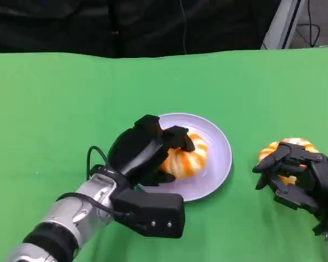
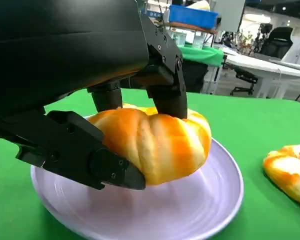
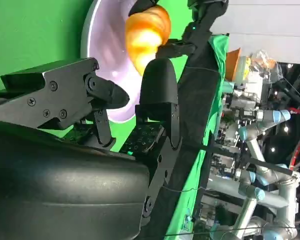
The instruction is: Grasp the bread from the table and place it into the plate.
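Note:
My left hand [image 1: 147, 147] grips an orange-and-white striped bread [image 1: 187, 161] and holds it over the lavender plate [image 1: 220, 158], at the middle of the green table. In the left wrist view the bread [image 2: 160, 142] is clamped between black fingers [image 2: 75, 150] and sits low against the plate [image 2: 190, 210]. A second striped bread [image 1: 295, 146] lies on the cloth to the right. My right hand [image 1: 300, 174] arches over it with fingers spread, and no firm hold on it shows. The right wrist view looks past the right hand [image 3: 115, 115] toward the plate [image 3: 102, 60] and the held bread [image 3: 145, 35].
The green cloth [image 1: 60, 109] runs wide to the left and behind the plate. Its far edge meets a dark backdrop. The second bread [image 2: 290, 170] lies a short way off the plate's rim.

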Robot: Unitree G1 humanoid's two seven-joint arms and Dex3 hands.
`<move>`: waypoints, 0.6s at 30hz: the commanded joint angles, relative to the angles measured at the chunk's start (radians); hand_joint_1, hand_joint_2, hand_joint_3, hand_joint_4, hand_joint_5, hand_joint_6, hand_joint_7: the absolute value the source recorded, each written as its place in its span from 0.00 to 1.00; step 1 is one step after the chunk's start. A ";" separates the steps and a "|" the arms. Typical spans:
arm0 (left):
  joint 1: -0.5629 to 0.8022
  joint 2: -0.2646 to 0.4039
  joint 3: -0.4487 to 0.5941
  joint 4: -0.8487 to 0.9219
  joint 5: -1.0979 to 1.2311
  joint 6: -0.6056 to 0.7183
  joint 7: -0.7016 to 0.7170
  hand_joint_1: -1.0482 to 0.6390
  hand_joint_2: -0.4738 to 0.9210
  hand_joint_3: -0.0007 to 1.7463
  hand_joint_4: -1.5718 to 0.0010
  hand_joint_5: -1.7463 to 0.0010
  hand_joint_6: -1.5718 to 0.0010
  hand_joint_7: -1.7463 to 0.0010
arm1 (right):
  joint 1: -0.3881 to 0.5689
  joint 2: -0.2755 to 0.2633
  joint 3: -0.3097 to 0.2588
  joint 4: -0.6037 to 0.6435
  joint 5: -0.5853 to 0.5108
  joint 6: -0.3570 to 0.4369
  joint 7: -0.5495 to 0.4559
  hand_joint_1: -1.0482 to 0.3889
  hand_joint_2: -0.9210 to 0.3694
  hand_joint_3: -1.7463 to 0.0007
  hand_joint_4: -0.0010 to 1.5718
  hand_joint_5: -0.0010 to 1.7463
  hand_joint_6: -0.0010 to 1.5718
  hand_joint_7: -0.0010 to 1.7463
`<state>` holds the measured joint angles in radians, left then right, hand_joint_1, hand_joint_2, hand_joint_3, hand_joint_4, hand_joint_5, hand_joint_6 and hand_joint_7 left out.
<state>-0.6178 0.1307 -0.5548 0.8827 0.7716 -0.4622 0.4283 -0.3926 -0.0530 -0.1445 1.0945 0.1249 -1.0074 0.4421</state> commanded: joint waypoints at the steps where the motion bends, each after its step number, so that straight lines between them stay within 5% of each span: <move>1: -0.018 0.008 0.008 0.010 -0.014 -0.015 0.001 0.52 1.00 0.10 0.68 0.40 0.50 0.64 | 0.006 -0.010 -0.003 -0.002 -0.001 -0.008 -0.010 0.78 0.11 0.58 0.54 0.80 0.59 0.55; 2: -0.018 0.008 0.008 0.010 -0.014 -0.016 0.002 0.50 1.00 0.09 0.63 0.54 0.45 0.75 | 0.006 -0.010 -0.003 -0.002 0.000 -0.007 -0.008 0.78 0.11 0.58 0.54 0.80 0.59 0.55; 4: -0.018 0.008 0.009 0.010 -0.013 -0.016 0.003 0.50 1.00 0.09 0.59 0.63 0.42 0.82 | 0.005 -0.010 -0.003 -0.002 0.000 -0.007 -0.008 0.78 0.11 0.58 0.54 0.80 0.58 0.56; 7: -0.017 0.009 0.007 0.007 -0.005 -0.011 0.009 0.50 1.00 0.09 0.58 0.65 0.41 0.84 | 0.005 -0.011 -0.002 -0.001 -0.001 -0.009 -0.010 0.78 0.11 0.57 0.54 0.80 0.58 0.56; 10: -0.016 0.011 0.003 0.003 0.006 -0.002 0.020 0.46 1.00 0.07 0.55 0.79 0.41 0.95 | 0.004 -0.011 -0.001 0.001 -0.005 -0.012 -0.012 0.77 0.12 0.57 0.54 0.80 0.58 0.56; 18: -0.017 0.013 -0.006 -0.004 0.031 0.021 0.040 0.42 1.00 0.10 0.54 0.89 0.44 0.99 | 0.005 -0.011 0.000 0.000 0.003 -0.003 -0.005 0.77 0.11 0.58 0.54 0.79 0.57 0.55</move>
<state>-0.6178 0.1297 -0.5539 0.8853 0.7861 -0.4581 0.4445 -0.3926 -0.0531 -0.1385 1.0946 0.1204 -1.0074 0.4296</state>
